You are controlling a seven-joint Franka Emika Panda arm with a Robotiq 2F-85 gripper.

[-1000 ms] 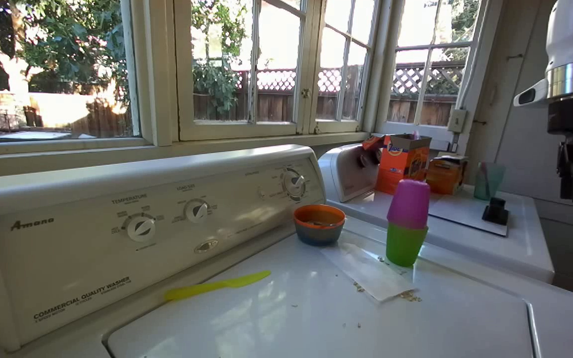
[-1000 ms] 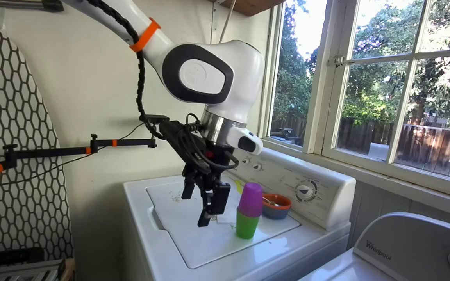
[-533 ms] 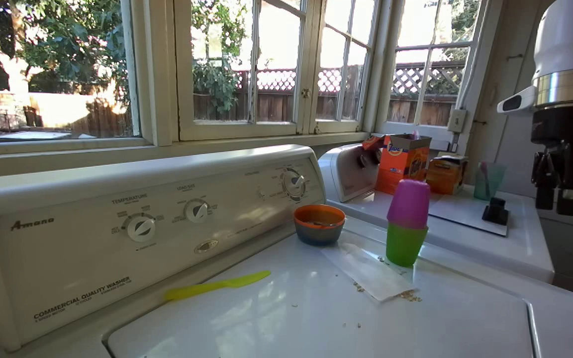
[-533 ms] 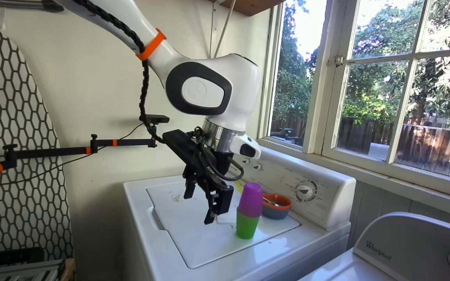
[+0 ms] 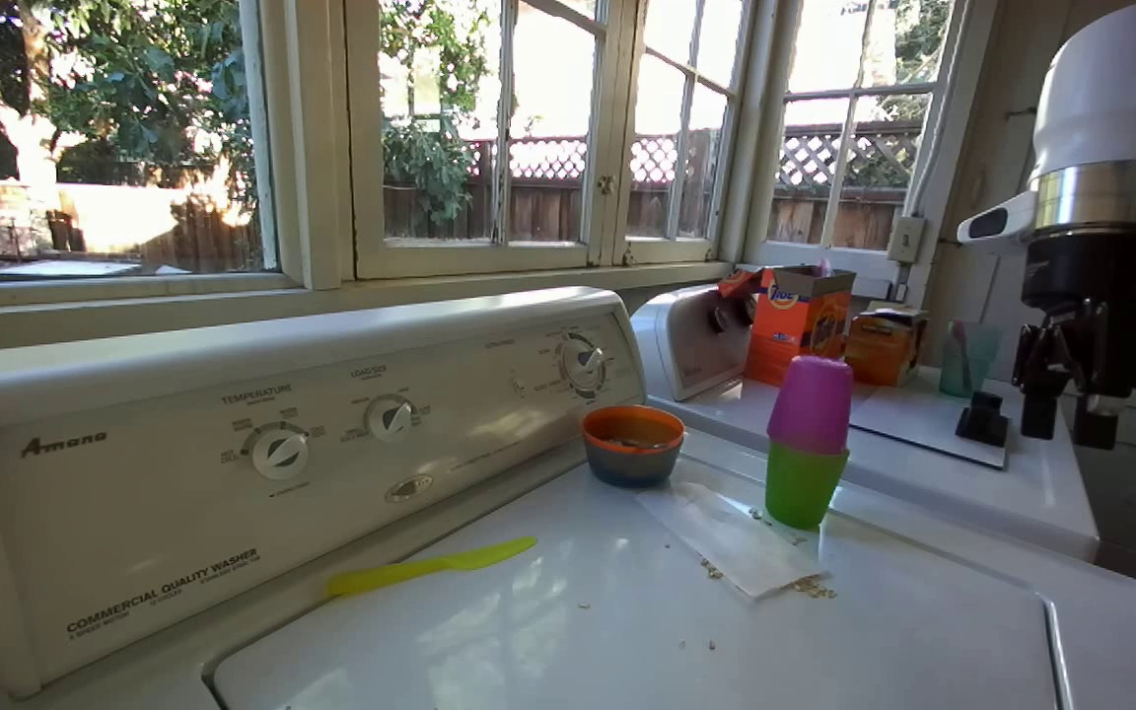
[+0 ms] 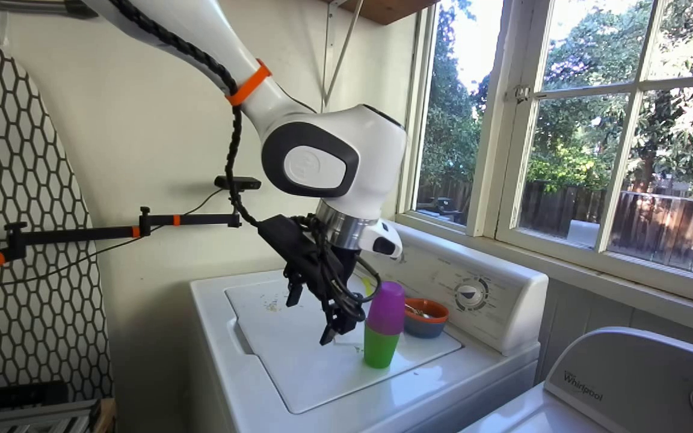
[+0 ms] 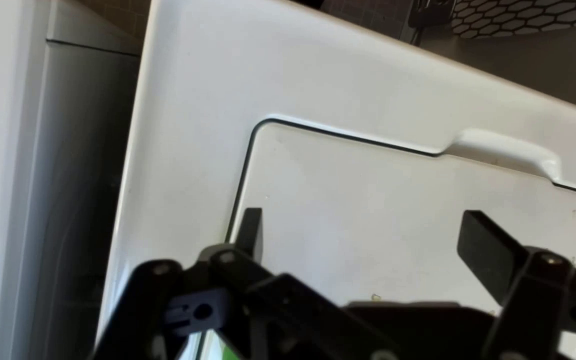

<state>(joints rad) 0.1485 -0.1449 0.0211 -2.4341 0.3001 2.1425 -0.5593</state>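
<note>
End effector [image 7: 364, 232] has dropped, nearer the purple cup [image 5: 811, 404] than a second ago; jaws wide, empty. Purple cup sits inverted on green cup [image 5: 805, 488], on washer lid [image 5: 874, 641]. Looks early: positioning only, no grasp yet.

White arm [image 6: 376, 153], black oval panel [image 6: 307, 134], orange band [image 6: 249, 83], braided cable [image 6: 236, 127], silver collar [image 6: 341, 227], black pincer [image 7: 363, 235]

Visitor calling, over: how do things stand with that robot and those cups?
Gripper open, empty, above the washer. Purple cup atop green cup, not gripped. Bowl nearby, possibly in the way.
</note>
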